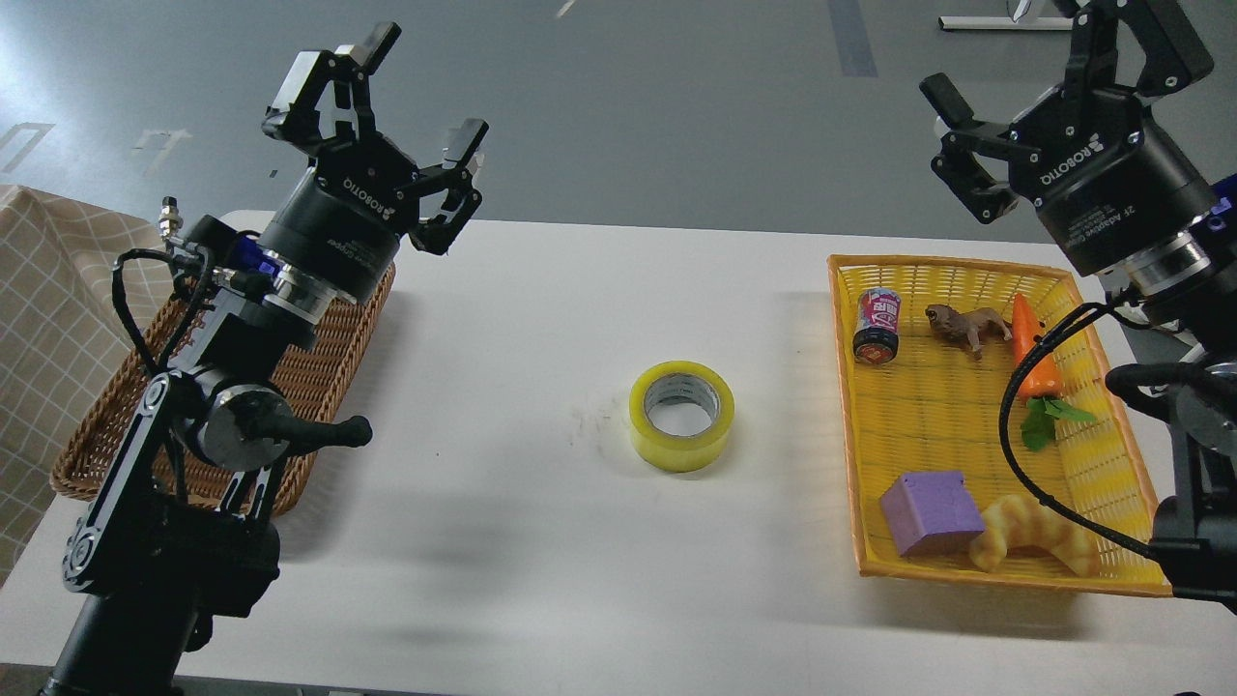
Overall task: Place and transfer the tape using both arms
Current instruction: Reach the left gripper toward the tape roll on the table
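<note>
My left gripper (401, 116) is hanging up high with its fingers spread wide, holding nothing. My right gripper (1024, 92) is doing the same. The yellow tape (681, 415) is lying flat on the white table (541, 319), between both arms and well apart from them. A poor pinch on its round side could make it slide away. The brown basket (329, 358) is sitting left; the yellow basket (966, 416) with the purple block (931, 512) is sitting right. Nothing is blocking the tape.

"ROBOTIQ" is showing in white letters on the left gripper (411, 97) at upper left and on the right gripper (1049, 72) at upper right, whose body is also carrying smaller white lettering beginning "2F Adaptive". The can's (877, 326) pink label is staying illegible.
</note>
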